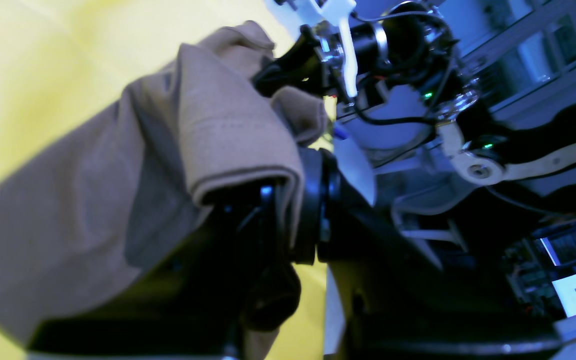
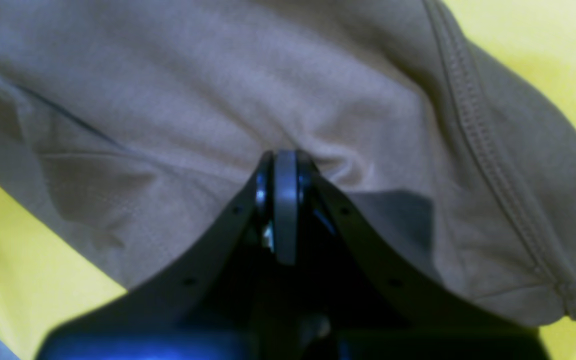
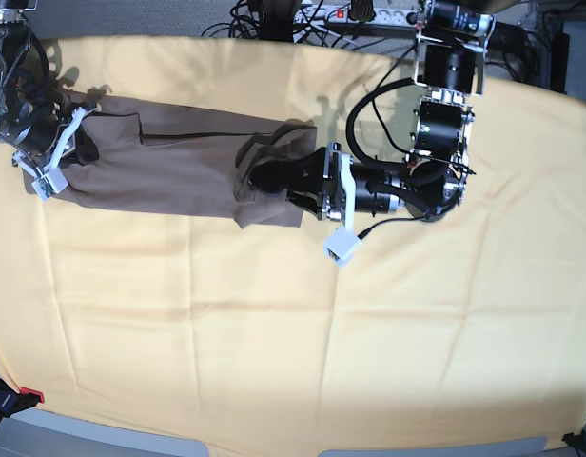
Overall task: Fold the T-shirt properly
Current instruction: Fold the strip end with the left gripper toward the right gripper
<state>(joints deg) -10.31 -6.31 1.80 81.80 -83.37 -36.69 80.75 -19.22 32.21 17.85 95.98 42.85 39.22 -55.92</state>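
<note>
The taupe T-shirt (image 3: 169, 162) lies stretched across the upper left of the yellow cloth (image 3: 293, 324). My left gripper (image 3: 269, 179) is shut on the shirt's bunched right end. In the left wrist view, the cloth (image 1: 118, 175) drapes over the shut jaws of that gripper (image 1: 317, 200). My right gripper (image 3: 79, 143) is at the shirt's left end. In the right wrist view, it (image 2: 280, 162) is shut, pinching a pucker of the shirt (image 2: 218, 90). A stitched hem (image 2: 488, 150) runs down the right side.
The yellow cloth covers the whole table, with creases across the front. Cables and a power strip (image 3: 369, 14) lie along the far edge. A small black and red object (image 3: 22, 395) sits at the front left corner.
</note>
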